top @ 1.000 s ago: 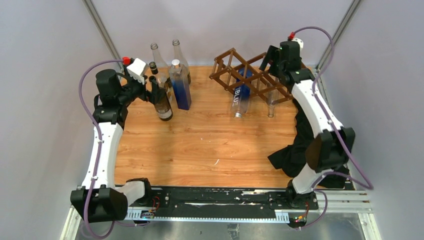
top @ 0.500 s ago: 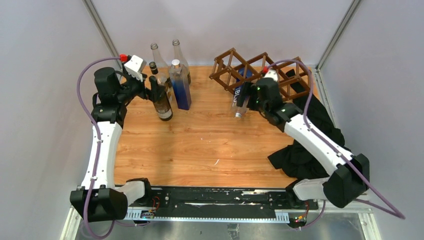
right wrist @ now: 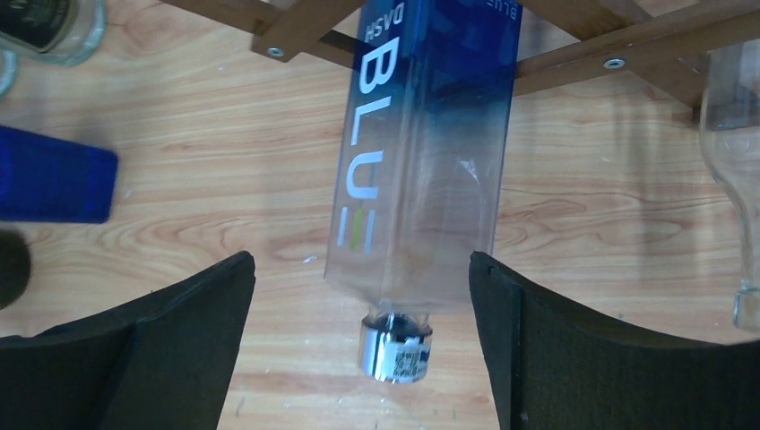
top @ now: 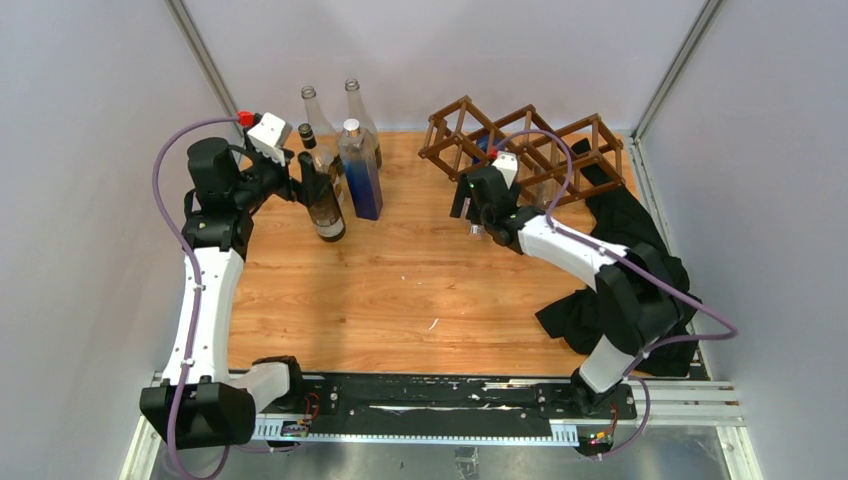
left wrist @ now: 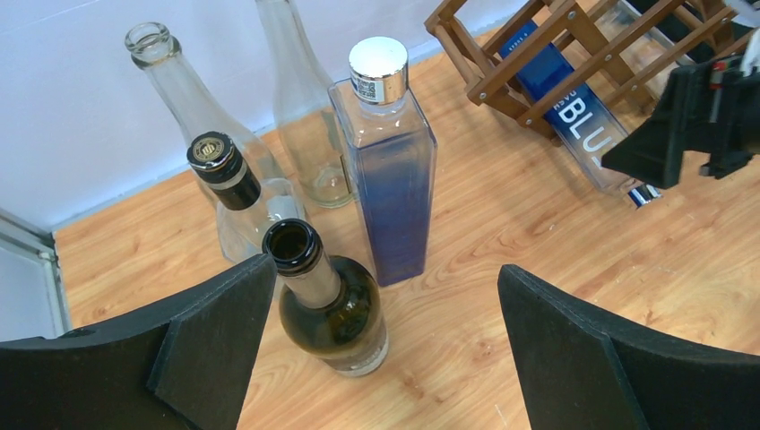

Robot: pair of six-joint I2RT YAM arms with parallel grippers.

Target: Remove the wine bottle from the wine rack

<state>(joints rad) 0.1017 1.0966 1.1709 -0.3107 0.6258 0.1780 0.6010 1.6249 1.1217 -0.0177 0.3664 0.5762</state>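
Two fingers [right wrist: 179, 340] of the right gripper [right wrist: 358, 278] stand wide apart either side of the wine bottle [right wrist: 421, 161], gripping nothing; the bottle lies slanted in a cell of the wine rack [right wrist: 296, 27], capped neck out over the table [right wrist: 582, 233]. Judged best: close on the square shoulder above the cap [right wrist: 394, 349], then draw back along the bottle's own axis, clear of the slats. Room: bare wood behind the cap; clear bottle [right wrist: 730, 143] close beside; left gripper [left wrist: 387, 278], open, well away among the standing bottles [left wrist: 327, 305].
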